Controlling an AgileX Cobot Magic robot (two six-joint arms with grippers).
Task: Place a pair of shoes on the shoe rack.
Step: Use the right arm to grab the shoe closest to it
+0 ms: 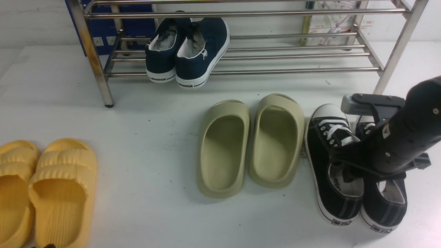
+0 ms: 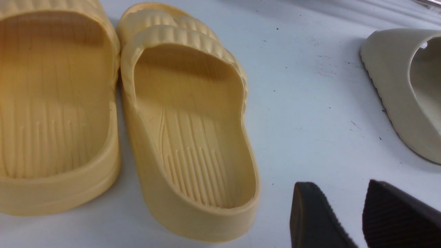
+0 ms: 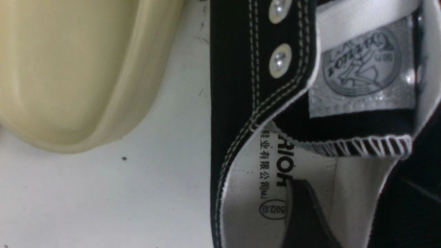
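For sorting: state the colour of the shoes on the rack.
The sneakers are navy blue with white soles; the front view shows them best.

So the two black canvas low-top sneakers (image 1: 339, 203), with white laces, white rubber toe caps, white soles and white stitching, are sitting upright right beside each other, toes pointing at the rack and heels toward the camera. The shiny stainless-steel shoe rack (image 1: 275, 71), tiers of horizontal tubes, stands behind them. They're down by its right front leg, not on it.
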